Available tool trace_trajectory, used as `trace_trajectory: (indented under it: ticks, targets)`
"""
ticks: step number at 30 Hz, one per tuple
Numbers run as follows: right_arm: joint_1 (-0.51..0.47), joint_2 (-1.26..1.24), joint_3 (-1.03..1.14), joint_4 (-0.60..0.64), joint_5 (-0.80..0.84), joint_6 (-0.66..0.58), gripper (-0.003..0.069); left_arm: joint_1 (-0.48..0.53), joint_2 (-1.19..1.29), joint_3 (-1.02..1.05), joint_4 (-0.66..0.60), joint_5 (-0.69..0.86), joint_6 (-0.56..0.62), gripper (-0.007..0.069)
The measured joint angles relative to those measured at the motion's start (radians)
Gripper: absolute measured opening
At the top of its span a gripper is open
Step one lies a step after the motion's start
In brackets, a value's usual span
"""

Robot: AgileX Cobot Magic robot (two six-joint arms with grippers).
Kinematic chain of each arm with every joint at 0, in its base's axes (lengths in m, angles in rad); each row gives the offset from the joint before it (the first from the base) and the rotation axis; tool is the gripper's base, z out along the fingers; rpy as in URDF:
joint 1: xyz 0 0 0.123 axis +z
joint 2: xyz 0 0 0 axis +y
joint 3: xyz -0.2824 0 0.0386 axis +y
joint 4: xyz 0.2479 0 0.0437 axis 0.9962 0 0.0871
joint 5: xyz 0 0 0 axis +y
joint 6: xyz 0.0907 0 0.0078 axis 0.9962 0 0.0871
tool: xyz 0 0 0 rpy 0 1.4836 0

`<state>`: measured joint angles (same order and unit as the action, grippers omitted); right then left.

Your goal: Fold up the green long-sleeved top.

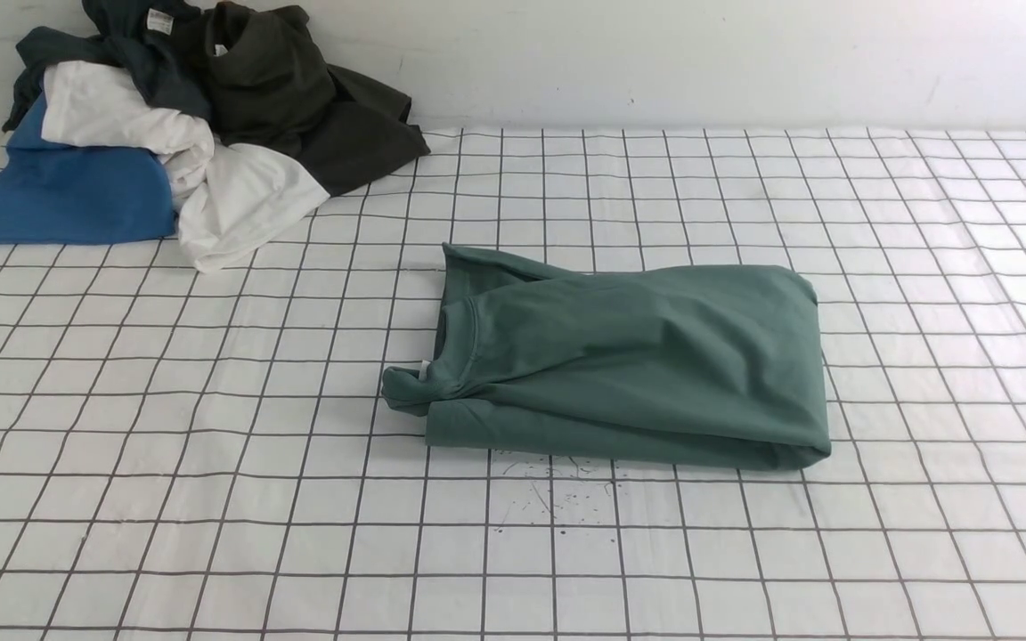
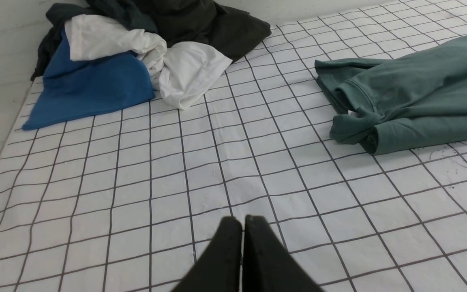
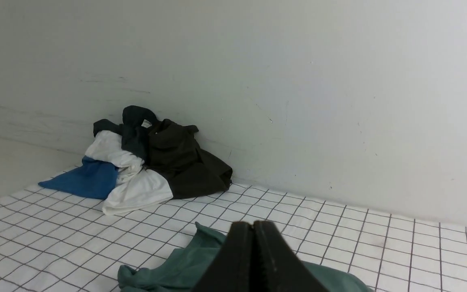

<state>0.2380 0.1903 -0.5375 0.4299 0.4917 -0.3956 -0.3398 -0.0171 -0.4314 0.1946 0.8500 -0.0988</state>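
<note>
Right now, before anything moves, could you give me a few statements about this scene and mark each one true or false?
1. The green top lies spread out flat with both sleeves stretched wide. False: it is folded into a compact bundle.
2. The left pincer is shut. True.
3. The right pincer is gripping the green top. False: it is shut, with nothing held.
4. A blue cloth lies in the heap at the far left. True.
5. The sheet under the green top is plain red. False: it is white with a dark grid.
</note>
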Motion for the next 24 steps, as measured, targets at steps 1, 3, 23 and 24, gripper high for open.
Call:
trace_trajectory:
  ticks: [1,3,23,24]
  targets:
    - [-0.001,-0.021,0.023,-0.007,-0.03,0.0,-0.0014,0.0,0.0,0.0,0.0,0.001,0.0,-0.0007]
    - [-0.024,-0.092,0.122,-0.024,-0.15,0.018,-0.0014,0.0,0.0,0.0,0.0,0.002,0.0,-0.0007]
    - [-0.307,-0.2,0.564,-0.5,-0.15,0.618,-0.0014,0.0,0.0,0.0,0.0,0.006,0.0,-0.0007]
    - [-0.306,-0.2,0.564,-0.495,-0.149,0.61,-0.0014,0.0,0.0,0.0,0.0,0.006,0.0,-0.0007]
